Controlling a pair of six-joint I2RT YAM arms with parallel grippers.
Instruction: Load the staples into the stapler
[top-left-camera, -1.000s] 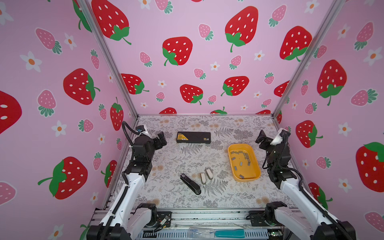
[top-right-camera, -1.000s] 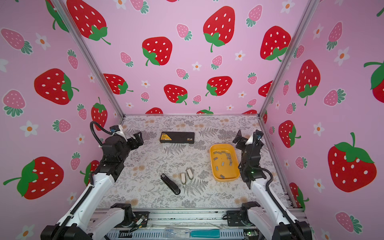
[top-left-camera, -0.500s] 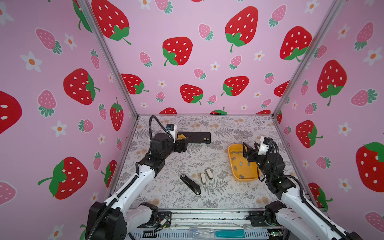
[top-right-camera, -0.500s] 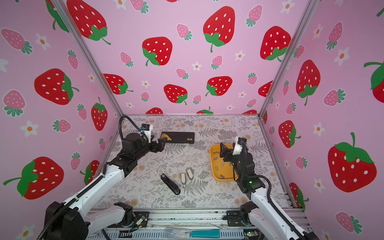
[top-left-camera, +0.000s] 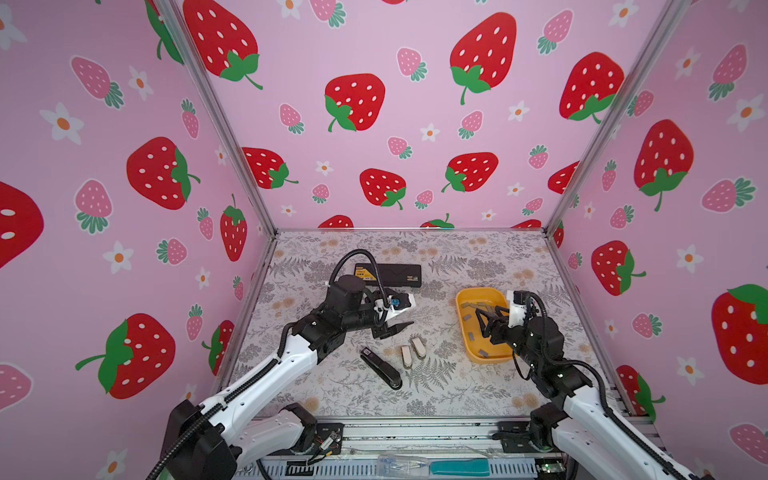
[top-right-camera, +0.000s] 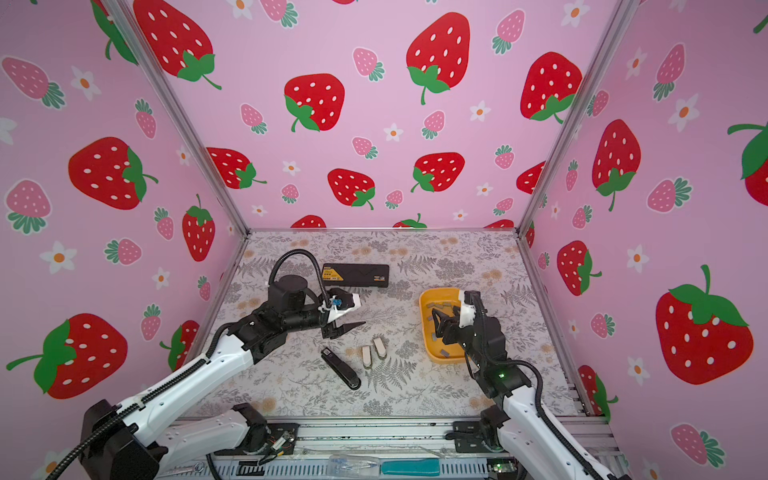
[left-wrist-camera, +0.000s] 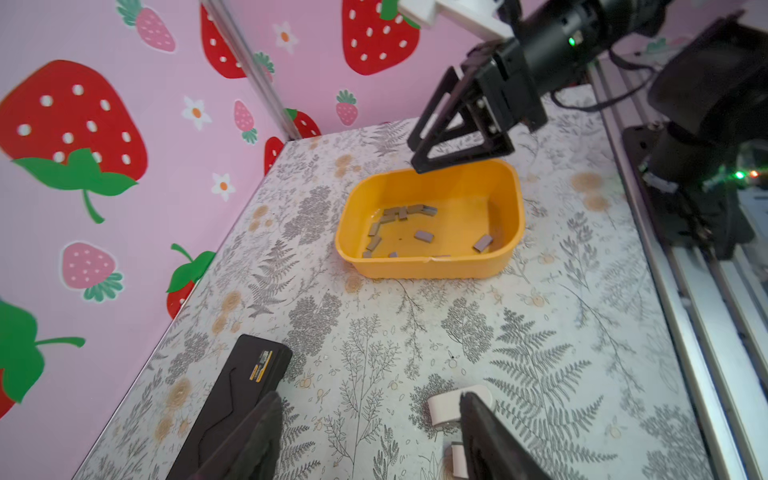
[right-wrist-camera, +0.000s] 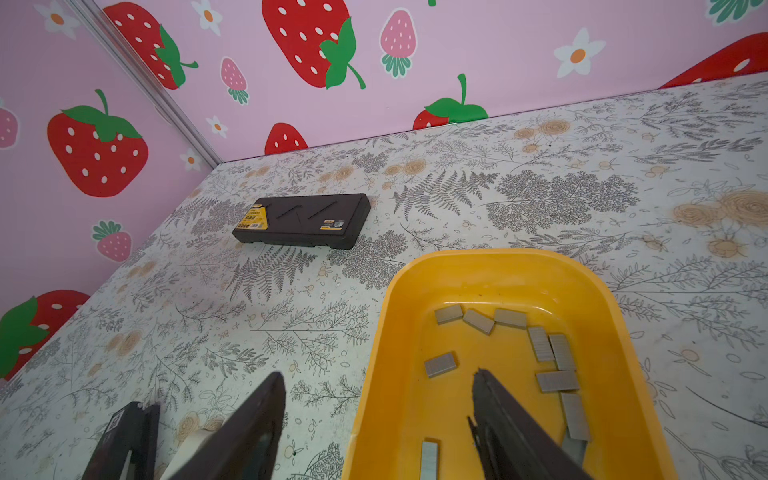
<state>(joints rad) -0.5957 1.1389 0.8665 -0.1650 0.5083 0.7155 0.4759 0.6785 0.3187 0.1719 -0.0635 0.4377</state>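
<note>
The right gripper (top-left-camera: 488, 321) hangs above the yellow tray (top-left-camera: 478, 290) with its jaws apart and nothing between them; in the right wrist view one finger is over the tray's floor and the other over the table (top-left-camera: 457, 386) outside the rim; the staples (right-wrist-camera: 557, 381) lie loose on that floor as short grey strips, several in a loose line along one side and a few scattered apart; none is outside the tray; the left gripper (top-left-camera: 399, 328) hovers above the table just behind the two whitish staplers (top-left-camera: 418, 347), likewise spread and empty; in the left wrist view one of them lies just beside a finger and partly hidden by it; the pair lie side by side, with a black stapler (top-left-camera: 380, 368) near them and a long black case (top-left-camera: 390, 275) further back toward the wall

I judge this to be the approach step, with nothing picked up and nothing loaded; next, the right jaws need to come wholly inside the rim, settle over one strip that lies clear of its neighbours, and pinch it across its narrow width; a strip this flat may be awkward to lift off the floor; the left arm will have to steady a stapler and get it open

The case carries a yellow label at one end and a smaller one at the other, both too small to read; the black stapler bears a small white patch with dark marks, also unreadable; no brand is legible
</note>
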